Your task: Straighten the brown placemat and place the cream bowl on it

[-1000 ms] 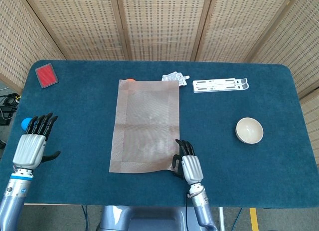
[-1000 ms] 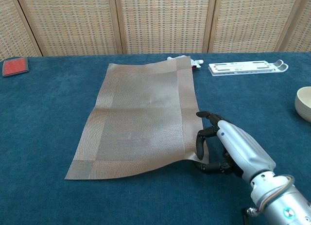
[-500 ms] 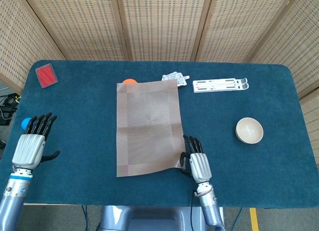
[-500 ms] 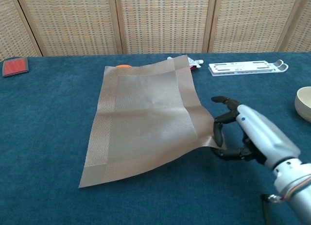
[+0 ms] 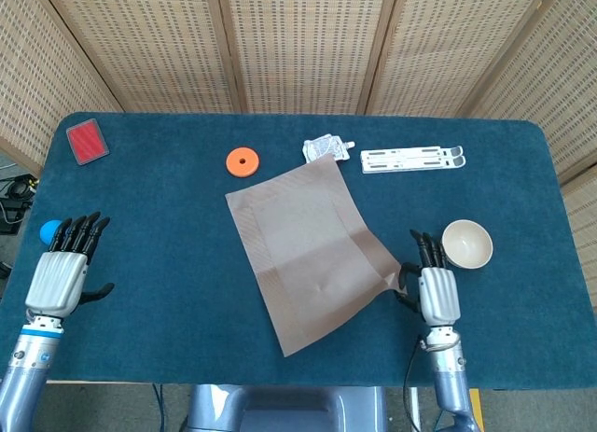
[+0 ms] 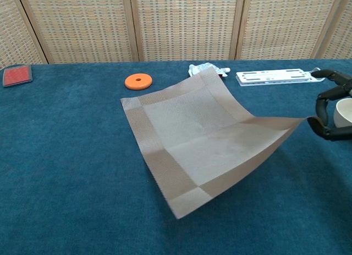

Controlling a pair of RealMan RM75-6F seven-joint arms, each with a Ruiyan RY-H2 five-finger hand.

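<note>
The brown placemat (image 5: 308, 250) (image 6: 203, 139) lies skewed in the middle of the table, its near right corner lifted off the cloth. My right hand (image 5: 434, 292) (image 6: 333, 114) pinches that raised corner. The cream bowl (image 5: 466, 243) (image 6: 344, 112) stands just right of this hand, close to its fingers. My left hand (image 5: 61, 271) rests open at the table's left front edge, far from the mat; the chest view does not show it.
An orange disc (image 5: 242, 160) (image 6: 137, 81) lies behind the mat's left corner. A crumpled wrapper (image 5: 326, 147) and a white flat stand (image 5: 412, 159) (image 6: 278, 76) sit at the back. A red card (image 5: 87, 140) (image 6: 16, 75) is at back left, a blue ball (image 5: 48, 230) by my left hand.
My right hand has pulled the mat's near corner to the right toward the bowl, swinging the mat askew and uncovering the orange disc. The left hand has stayed put.
</note>
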